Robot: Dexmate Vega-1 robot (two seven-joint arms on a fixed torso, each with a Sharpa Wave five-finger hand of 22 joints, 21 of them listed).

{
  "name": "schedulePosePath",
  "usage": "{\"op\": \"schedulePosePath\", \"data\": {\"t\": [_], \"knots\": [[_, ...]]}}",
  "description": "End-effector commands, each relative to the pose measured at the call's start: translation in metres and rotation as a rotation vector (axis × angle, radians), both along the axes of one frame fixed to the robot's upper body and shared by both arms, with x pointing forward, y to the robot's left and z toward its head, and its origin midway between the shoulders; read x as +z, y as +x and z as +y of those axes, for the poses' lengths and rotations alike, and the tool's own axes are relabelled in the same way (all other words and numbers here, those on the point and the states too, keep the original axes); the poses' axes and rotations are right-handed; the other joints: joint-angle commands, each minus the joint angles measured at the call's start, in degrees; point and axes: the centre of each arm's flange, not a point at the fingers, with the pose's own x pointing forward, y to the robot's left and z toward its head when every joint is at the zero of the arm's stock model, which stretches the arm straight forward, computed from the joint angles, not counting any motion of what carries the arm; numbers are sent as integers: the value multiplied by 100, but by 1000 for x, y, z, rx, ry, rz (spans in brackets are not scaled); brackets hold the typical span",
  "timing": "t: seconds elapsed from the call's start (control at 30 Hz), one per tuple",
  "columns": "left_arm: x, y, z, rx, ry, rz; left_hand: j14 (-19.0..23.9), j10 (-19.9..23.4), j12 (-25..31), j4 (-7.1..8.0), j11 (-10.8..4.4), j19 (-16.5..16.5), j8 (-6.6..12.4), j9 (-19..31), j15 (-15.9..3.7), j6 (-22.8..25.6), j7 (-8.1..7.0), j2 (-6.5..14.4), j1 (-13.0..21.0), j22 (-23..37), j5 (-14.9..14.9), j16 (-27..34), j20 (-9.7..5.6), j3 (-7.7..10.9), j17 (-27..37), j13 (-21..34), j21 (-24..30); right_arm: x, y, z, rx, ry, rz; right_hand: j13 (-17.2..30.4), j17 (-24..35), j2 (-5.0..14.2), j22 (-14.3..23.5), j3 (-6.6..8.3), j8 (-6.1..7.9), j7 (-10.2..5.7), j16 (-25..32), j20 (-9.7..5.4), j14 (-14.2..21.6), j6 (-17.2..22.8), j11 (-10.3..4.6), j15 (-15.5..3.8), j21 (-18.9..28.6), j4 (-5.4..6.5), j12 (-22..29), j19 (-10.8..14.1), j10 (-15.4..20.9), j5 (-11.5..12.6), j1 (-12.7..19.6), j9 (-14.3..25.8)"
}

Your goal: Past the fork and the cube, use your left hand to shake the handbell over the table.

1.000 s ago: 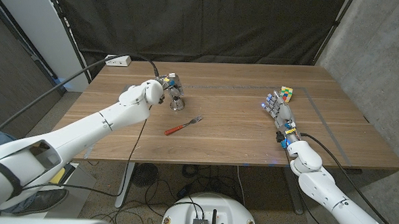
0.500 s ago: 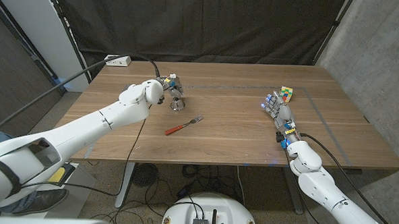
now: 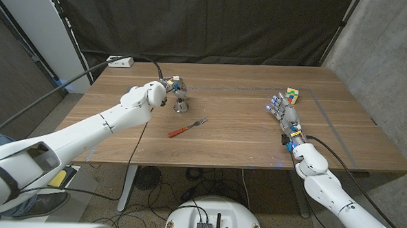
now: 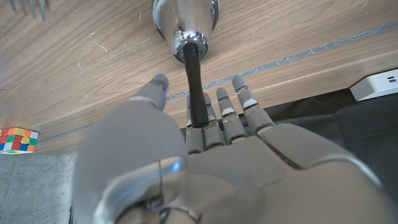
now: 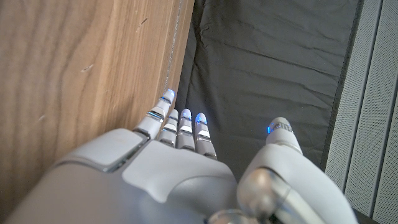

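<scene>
The left hand (image 3: 172,84) is at the far left-centre of the table (image 3: 243,140), with its fingers (image 4: 225,118) opening round the black handle of the handbell (image 3: 181,103). In the left wrist view the handle runs up between the fingers and the thumb to the bell's chrome body (image 4: 185,15), whose mouth faces the wood. The bell stands on the table.

The right hand (image 3: 285,112) is on the right side of the table, holding nothing, fingers apart and reaching away from the robot; the right wrist view shows its fingertips (image 5: 178,118) lit blue beside the table's edge.

There is one bell, one fork (image 3: 186,128) and one cube (image 3: 292,96). The fork, red-handled, lies on the table just nearer the robot than the bell, tines pointing to the right and away. The multicoloured cube sits just beyond the right hand's fingertips, well apart from the bell.

Compared with the earlier frames, the left hand's fingers are opening, but the left hand, the bell, the fork, the cube and the right hand are all in the same places.

A white power strip (image 3: 120,61) lies at the far left corner of the table, with the left arm's black cable (image 3: 60,87) passing in front of it. A dark curtain (image 3: 207,25) hangs behind. Nothing lies between the left hand and the bell.
</scene>
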Motion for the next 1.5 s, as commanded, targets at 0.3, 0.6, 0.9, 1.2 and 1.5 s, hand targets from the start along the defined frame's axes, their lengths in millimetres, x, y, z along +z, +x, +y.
{"op": "schedulePosePath", "data": {"t": [0.3, 0.6, 0.9, 1.2, 1.5], "knots": [[-11, -9, 9, -67, -143, -107, -446, -438, 78, 268, 166, -370, -6, -92, 126, -674, 107, 128, -561, 22, -24, 52, 130, -83, -11, -143, -267, -2, 2, 2, -4, 5, 4, 28, 31, 55, 13, -17, 19, -4, 19, 34, 65, 34, -28, -3, -13, -25, 11, 41, 54, -8, 23, 21], [-19, -19, 16, -140, -278, -189, -277, -203, 198, 331, 151, -233, 136, -132, 62, -409, 132, 231, -668, 30, -11, 136, 116, 4, -27, -213, -254, 0, 1, 1, -7, 8, -5, 27, 27, 53, 12, -15, 40, -35, 30, -10, 107, 99, -80, -32, 5, -33, 17, 97, 85, -9, 36, 21], [-21, -35, 21, -187, -373, -258, -238, -137, 224, 345, 148, -213, 166, -146, 31, -315, 113, 220, -711, 30, -13, 143, 120, 20, -37, -239, -262, 3, 1, 1, -12, 2, -17, 26, 27, 59, 12, -13, 45, -39, 32, -12, 122, 123, -77, -28, 6, -33, 10, 109, 79, -9, 41, 21], [-29, -46, 26, -254, -505, -318, -100, 18, 277, 345, 162, -188, 196, -169, 11, -178, 97, 205, -765, 29, -8, 175, 117, 62, -57, -289, -284, 4, 4, 4, -5, 1, -21, 23, 22, 61, 10, -9, 62, -78, 55, -76, 205, 199, -133, -104, 30, -41, 33, 205, 167, -9, 58, 20], [-38, -52, 32, -324, -660, -336, 63, 151, 305, 343, 224, -81, 200, -196, 7, -57, 317, 164, -851, 28, -10, 194, 105, 98, -74, -361, -283, 9, 6, 7, 4, -1, -17, 22, 21, 65, 10, -7, 88, -67, 52, -73, 215, 289, -121, -93, 23, -41, 31, 210, 184, -10, 65, 21]]}}
